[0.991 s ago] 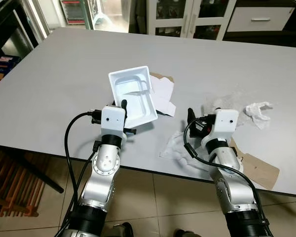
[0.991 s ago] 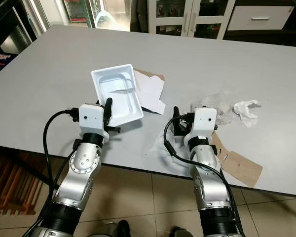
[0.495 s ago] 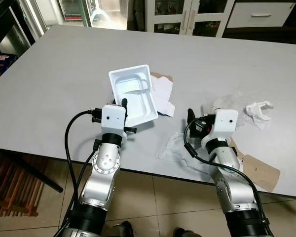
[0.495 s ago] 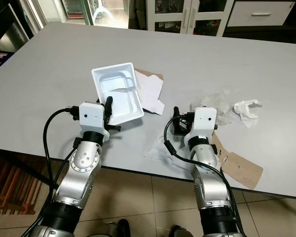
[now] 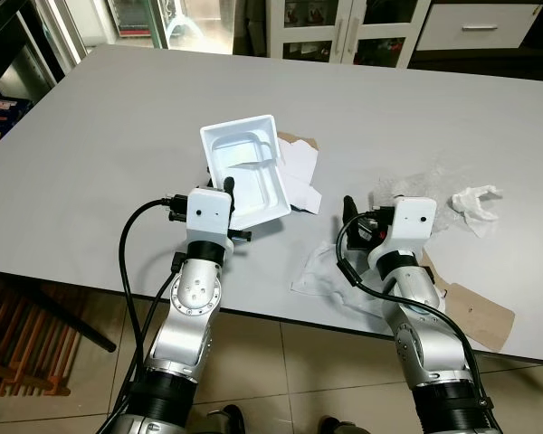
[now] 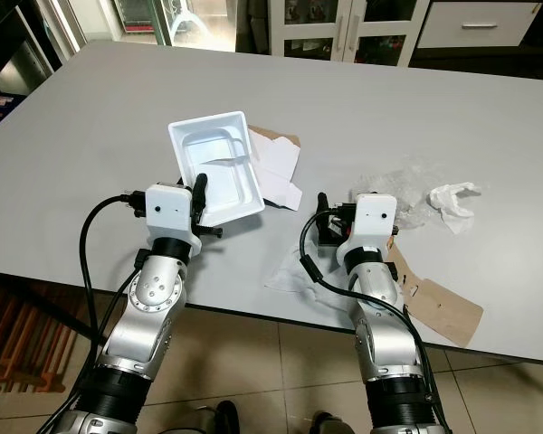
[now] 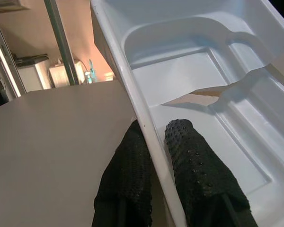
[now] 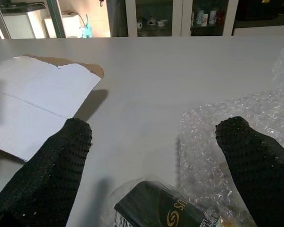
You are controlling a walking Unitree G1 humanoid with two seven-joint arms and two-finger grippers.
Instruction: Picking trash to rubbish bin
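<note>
My left hand point(image 7: 151, 142) is pinching the rim of the white foam tray point(image 5: 249, 172), holding it tilted over the grey counter point(image 5: 109, 136) and partly covering torn cardboard point(image 5: 299, 172). My right hand point(image 8: 151, 142) is hovering wide open over bubble wrap point(image 8: 217, 142) and a dark packet point(image 8: 156, 213), cut off. Crumpled tissue point(image 5: 475, 203) is lying beyond.

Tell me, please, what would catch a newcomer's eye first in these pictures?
Most striking is the white plastic tray, tilted up near the table's front edge, its rim pinched in the left pincer. Beside it, the right pincer stands open over a dark packet and bubble wrap. Farther right lies a crumpled white tissue.
</note>
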